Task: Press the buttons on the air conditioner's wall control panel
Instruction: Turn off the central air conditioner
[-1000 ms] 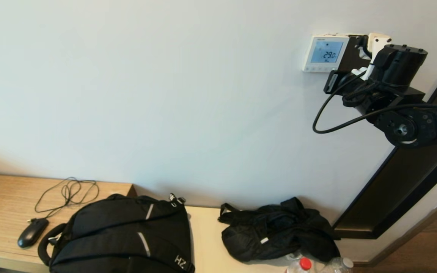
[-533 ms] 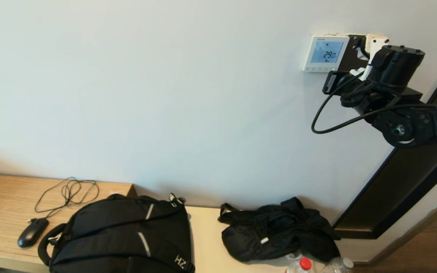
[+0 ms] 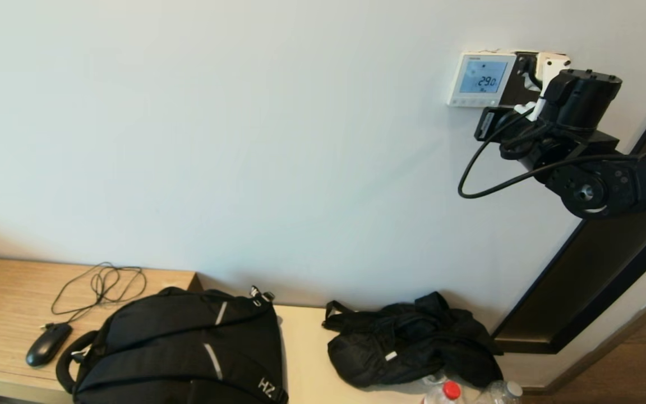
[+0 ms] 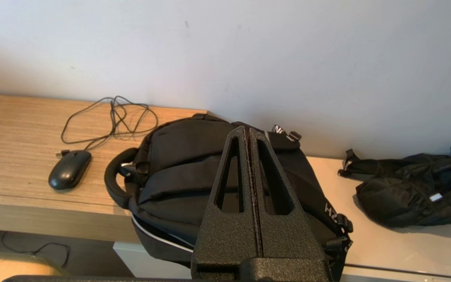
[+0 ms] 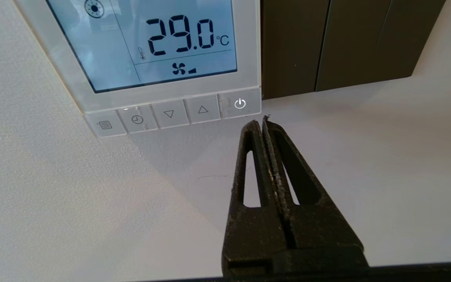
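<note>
1. Over the last second the right arm had crept left and slightly down along the wall; the right gripper (image 5: pixel 262 122) now sat nearer the panel (image 3: pixel 481 79). EARLIER frames showed it further right.
2. Right gripper fingers were pressed together into one tip, holding nothing.
3. Panel sat just above and left of that tip; the power button (image 5: pixel 240 103) was the nearest key, just above the tip, not yet touched as far as I could tell.
4. Up button (image 5: pixel 202 110), down button (image 5: pixel 168 114), clock button (image 5: pixel 137 120) and menu button (image 5: pixel 105 125) ran further left of the tip.
5. Display (image 5: pixel 159 43) read 29.0, so the unit looked on; judged: approach phase, press still to come.
6. A dark switch plate lay above-right of the tip, clear of the path.
7. Left gripper (image 4: pixel 248 133) was parked low, fingers together, empty, above the backpack (image 4: pixel 194 172).
8. Mouse (image 4: pixel 69 174), black bag (image 4: pixel 409 196), bottles (image 3: pixel 446 391) lay far below; nothing blocked the buttons.
</note>
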Robot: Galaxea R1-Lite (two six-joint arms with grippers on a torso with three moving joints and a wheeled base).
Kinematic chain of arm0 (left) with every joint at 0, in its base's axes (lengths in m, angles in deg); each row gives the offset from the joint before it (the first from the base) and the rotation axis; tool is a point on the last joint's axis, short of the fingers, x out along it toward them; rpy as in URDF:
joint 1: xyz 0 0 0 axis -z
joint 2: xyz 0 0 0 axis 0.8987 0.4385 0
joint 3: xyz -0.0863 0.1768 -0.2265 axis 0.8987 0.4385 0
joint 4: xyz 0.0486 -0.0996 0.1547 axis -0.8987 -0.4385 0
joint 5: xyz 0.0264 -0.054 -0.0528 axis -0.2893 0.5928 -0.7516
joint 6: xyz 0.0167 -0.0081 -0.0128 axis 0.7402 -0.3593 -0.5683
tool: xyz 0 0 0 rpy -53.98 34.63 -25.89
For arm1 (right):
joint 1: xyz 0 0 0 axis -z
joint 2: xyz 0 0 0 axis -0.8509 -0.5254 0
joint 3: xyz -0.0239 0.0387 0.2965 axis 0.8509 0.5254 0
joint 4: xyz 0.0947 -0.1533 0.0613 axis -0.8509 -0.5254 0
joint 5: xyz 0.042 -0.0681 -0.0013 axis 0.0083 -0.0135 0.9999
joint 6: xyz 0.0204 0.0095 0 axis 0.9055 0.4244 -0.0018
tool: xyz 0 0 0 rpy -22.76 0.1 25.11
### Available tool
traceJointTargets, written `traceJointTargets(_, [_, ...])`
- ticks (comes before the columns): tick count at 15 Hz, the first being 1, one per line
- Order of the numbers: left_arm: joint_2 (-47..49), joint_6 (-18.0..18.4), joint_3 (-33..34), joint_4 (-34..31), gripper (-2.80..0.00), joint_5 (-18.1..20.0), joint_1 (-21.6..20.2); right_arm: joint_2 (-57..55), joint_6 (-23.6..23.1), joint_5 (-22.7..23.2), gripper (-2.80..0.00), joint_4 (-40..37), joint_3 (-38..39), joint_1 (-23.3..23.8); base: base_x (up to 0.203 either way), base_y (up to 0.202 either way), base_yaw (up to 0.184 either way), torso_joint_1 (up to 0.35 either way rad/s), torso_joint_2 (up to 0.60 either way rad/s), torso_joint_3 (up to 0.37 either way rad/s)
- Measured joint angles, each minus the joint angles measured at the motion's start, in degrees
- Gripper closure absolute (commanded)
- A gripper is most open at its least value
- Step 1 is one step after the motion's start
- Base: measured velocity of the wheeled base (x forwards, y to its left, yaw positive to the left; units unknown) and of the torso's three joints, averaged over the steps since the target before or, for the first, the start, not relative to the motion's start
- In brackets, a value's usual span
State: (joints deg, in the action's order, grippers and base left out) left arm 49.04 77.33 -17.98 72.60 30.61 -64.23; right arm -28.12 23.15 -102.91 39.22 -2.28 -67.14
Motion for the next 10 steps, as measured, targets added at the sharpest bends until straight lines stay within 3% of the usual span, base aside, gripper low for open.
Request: traceJointTargets(10, [0.0, 0.0, 0.0, 0.0, 0.0, 0.0, 0.0, -2.4, 0.0, -1.3, 0.0, 0.2, -3.3, -0.3, 0.0, 0.0, 0.0, 0.0, 0.0, 0.0])
